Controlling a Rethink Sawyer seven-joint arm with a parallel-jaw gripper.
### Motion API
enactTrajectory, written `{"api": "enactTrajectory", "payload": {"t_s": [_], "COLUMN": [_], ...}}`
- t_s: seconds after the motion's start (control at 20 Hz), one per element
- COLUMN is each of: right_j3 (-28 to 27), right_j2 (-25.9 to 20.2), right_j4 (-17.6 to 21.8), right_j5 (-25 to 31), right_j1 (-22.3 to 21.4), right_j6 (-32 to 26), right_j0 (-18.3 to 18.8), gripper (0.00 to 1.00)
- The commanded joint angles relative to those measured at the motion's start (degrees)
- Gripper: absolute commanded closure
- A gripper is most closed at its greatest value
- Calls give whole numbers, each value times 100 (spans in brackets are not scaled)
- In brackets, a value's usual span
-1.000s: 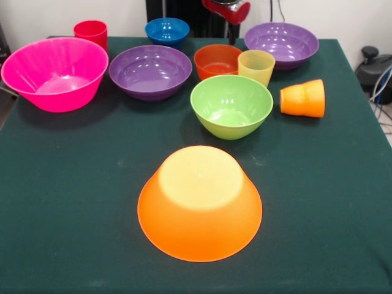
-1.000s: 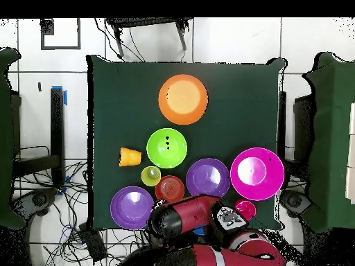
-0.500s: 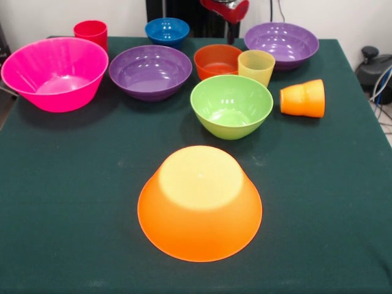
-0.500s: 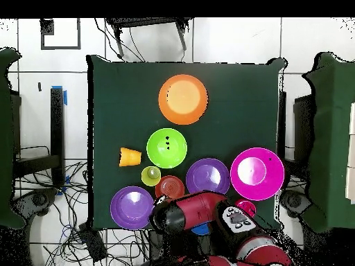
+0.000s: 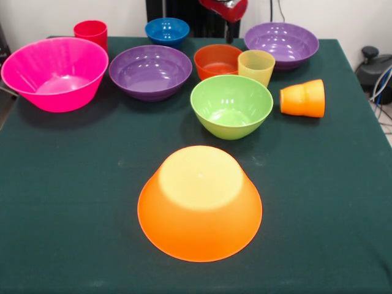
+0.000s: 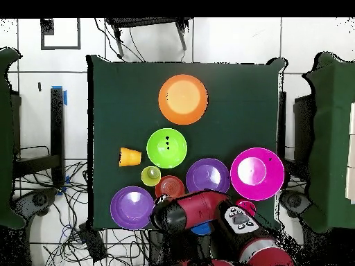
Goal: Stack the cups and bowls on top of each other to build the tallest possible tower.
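Note:
A big orange bowl (image 5: pixel 199 202) lies upside down at the near middle of the table. Behind it a green bowl (image 5: pixel 231 105) stands upright. An orange cup (image 5: pixel 303 98) lies on its side to its right. A pale yellow cup (image 5: pixel 256 66) stands next to a small orange-red bowl (image 5: pixel 217 60). Two purple bowls (image 5: pixel 150 70) (image 5: pixel 282 43), a big pink bowl (image 5: pixel 55 72), a small blue bowl (image 5: pixel 167 30) and a red cup (image 5: pixel 90 32) stand along the far side. My gripper (image 5: pixel 225 8) shows as a red end at the top edge with dark fingers below it, holding nothing.
The dark green table (image 5: pixel 73 184) has bare cloth at the near left and near right. In the overhead view the red arm (image 6: pixel 194 211) lies over the blue bowl and part of the red cup (image 6: pixel 244 206). Cables (image 5: pixel 381 79) hang off the right edge.
The arm's red end has barely moved in the front view. In the overhead view the arm has swung a little. No cup or bowl has moved.

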State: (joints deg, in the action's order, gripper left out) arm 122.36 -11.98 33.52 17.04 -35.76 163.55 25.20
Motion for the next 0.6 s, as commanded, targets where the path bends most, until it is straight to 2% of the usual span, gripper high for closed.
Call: {"api": "enactTrajectory", "payload": {"t_s": [0.05,0.3,0.6], "right_j3": [-689,-887,-980], "right_j2": [-153,146,240], "right_j4": [349,533,594], "right_j5": [237,-54,-237], "right_j1": [208,373,439], "right_j6": [-614,-368,-273], "right_j0": [-171,-419,-477], "gripper": [0,0,0]}}
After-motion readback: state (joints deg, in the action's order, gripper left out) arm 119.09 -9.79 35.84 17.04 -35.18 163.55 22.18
